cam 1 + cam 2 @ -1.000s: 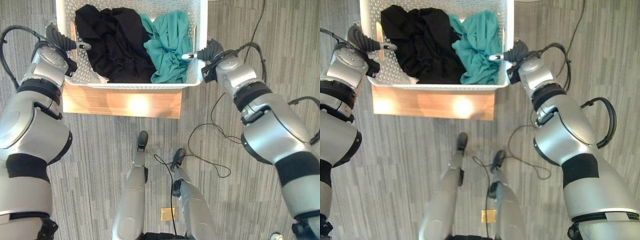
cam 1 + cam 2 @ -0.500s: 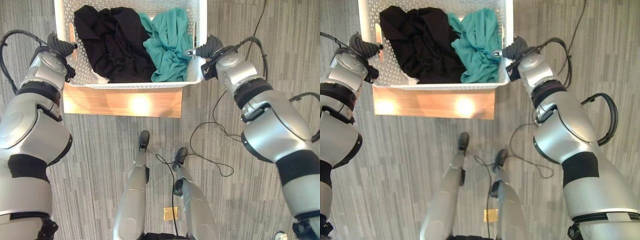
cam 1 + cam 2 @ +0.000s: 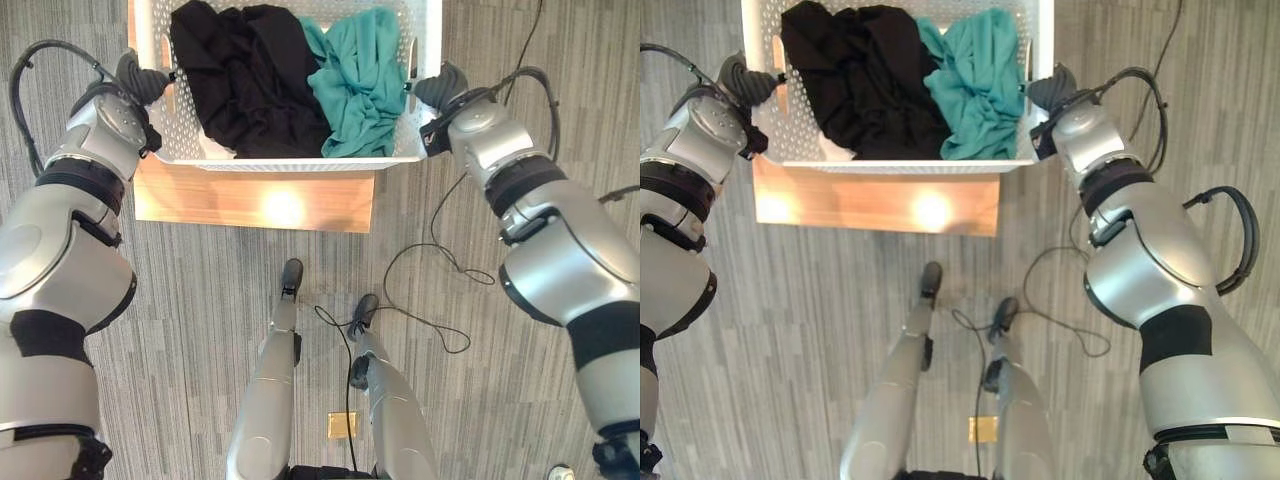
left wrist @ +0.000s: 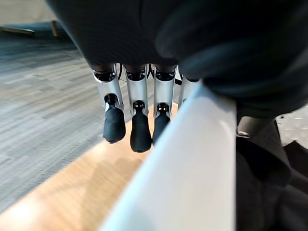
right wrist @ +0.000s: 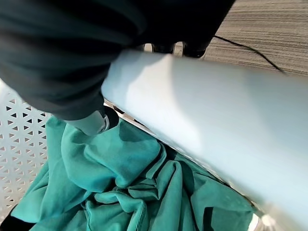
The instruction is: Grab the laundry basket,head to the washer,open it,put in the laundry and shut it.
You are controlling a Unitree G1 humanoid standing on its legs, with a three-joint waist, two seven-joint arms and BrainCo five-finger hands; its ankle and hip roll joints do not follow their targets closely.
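- Two garments, one black (image 3: 250,75) and one teal (image 3: 365,75), fill one laundry basket (image 3: 290,158) between our hands (no legible writing).
- Our left hand (image 3: 143,82) and right hand (image 3: 445,85) each clasp a side rim.

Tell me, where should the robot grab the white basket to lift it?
Probably by the basket's two short side rims, one hand from each side: left hand and right hand are already there, thumbs inside, fingers outside. The slots in those walls look like handles.

Both hands (image 3: 148,82) now on basket rim (image 3: 300,163)
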